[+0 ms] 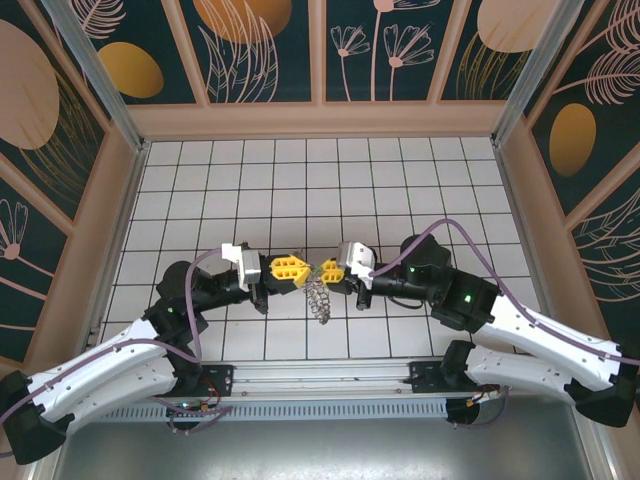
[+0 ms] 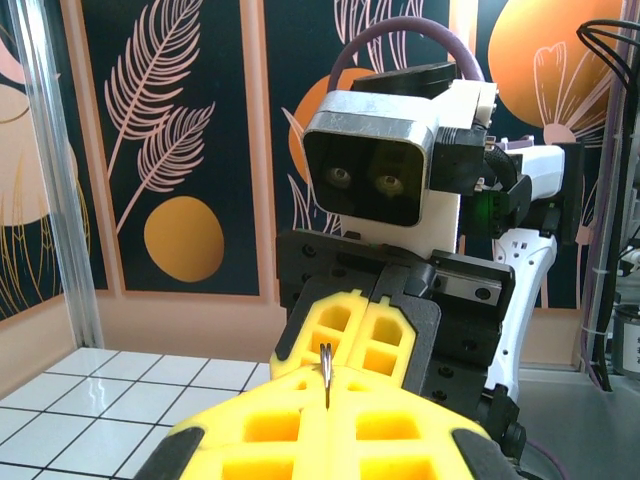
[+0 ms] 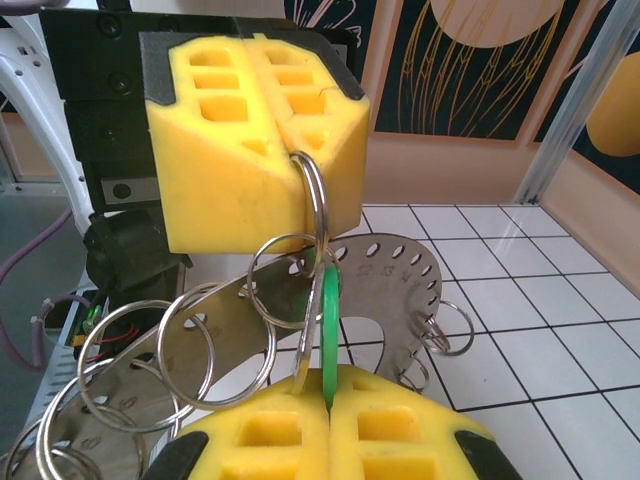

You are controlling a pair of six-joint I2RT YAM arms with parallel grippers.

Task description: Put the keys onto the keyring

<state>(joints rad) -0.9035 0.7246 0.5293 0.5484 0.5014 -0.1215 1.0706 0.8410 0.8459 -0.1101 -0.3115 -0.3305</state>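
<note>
Both grippers meet tip to tip above the tiles. My right gripper (image 3: 330, 402) (image 1: 322, 270) is shut on the keys (image 3: 329, 325), pinching the light-green head edge-on, with a thin silvery part beside it. My left gripper (image 2: 327, 398) (image 1: 300, 268) faces it, shut on a thin split ring (image 3: 314, 200) (image 2: 326, 372). That ring hangs on the keyring (image 3: 400, 268) (image 1: 318, 298), a flat grey metal ring with punched holes. The keyring dangles below the two grippers. The green head lies against the held split ring; I cannot tell if it is threaded on.
Several loose split rings (image 3: 215, 335) hang from the keyring's rim on both sides. The white tiled floor (image 1: 300, 190) stretches behind the arms, boxed in by patterned walls (image 1: 330, 50). A metal rail (image 1: 320, 378) runs along the near edge.
</note>
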